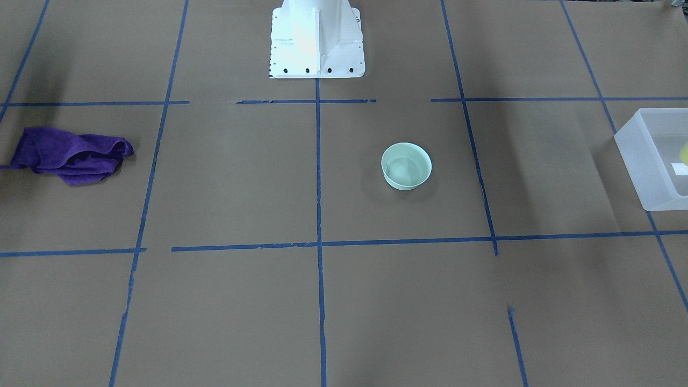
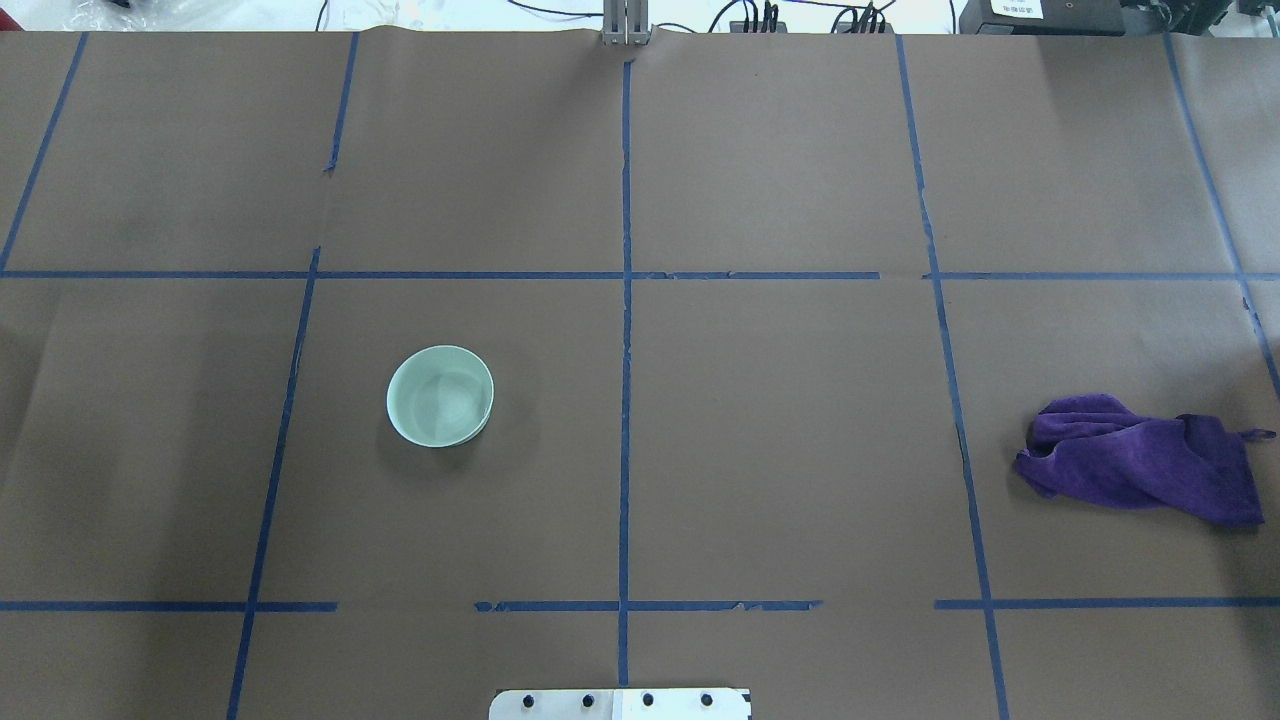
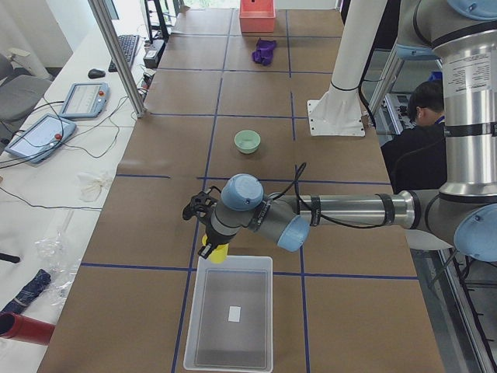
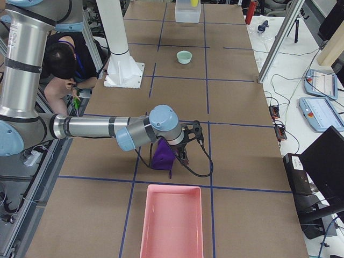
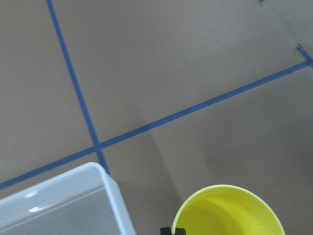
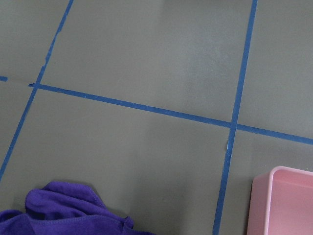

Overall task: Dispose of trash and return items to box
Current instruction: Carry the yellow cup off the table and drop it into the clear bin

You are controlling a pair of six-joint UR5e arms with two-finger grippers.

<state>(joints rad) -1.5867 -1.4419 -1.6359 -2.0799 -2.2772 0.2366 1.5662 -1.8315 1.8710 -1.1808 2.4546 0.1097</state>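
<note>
Left end effector (image 3: 208,247) pinching yellow cup (image 5: 227,211) beside box (image 3: 231,318); right end effector (image 4: 183,159): empty, can't tell if open; next: carry over box, release

We view the table (image 2: 800,150) through 6 cameras. 1 looks forward and down from behind the robot's base (image 2: 620,705); 1 faces it from across, steeply down. Both share the green bowl (image 2: 440,396) and purple cloth (image 2: 1140,460). 2 look along the table from opposite ends, farther back. 2 wrist cameras sit close above the table, 1 by the white bin (image 5: 58,196), 1 by the pink tray (image 6: 283,205).
</note>
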